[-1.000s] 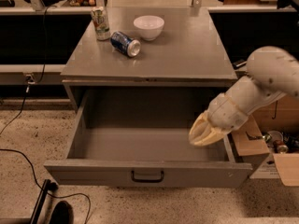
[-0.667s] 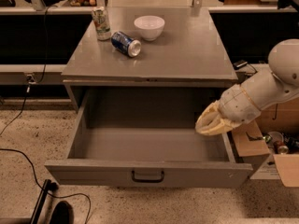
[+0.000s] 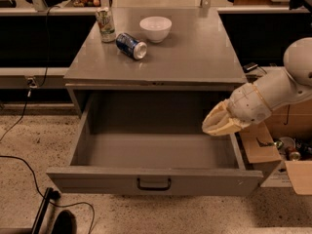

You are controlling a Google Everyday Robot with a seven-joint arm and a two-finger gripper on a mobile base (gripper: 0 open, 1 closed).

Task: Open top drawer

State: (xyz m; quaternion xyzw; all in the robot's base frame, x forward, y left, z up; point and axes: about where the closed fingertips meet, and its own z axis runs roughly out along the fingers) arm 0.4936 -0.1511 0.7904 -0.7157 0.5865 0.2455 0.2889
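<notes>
The top drawer (image 3: pixel 153 180) of the grey cabinet is pulled far out toward me. Its deep grey box is empty and its small dark pull handle (image 3: pixel 154 184) sits at the centre of the front. My gripper (image 3: pixel 219 122) hangs over the drawer's right side, well behind the front panel and touching nothing. Its pale fingers point left and down. The white arm (image 3: pixel 287 82) reaches in from the right.
On the cabinet top (image 3: pixel 195 57) are a white bowl (image 3: pixel 155 28), a blue can lying on its side (image 3: pixel 131 46) and an upright can (image 3: pixel 105 25). Cardboard boxes (image 3: pixel 287 165) stand on the floor at right. Black cables (image 3: pixel 29 179) lie at left.
My gripper has risen slightly, with a small sideways shift, and its fingers are still over the drawer's right part. The drawer has stayed open as it was.
</notes>
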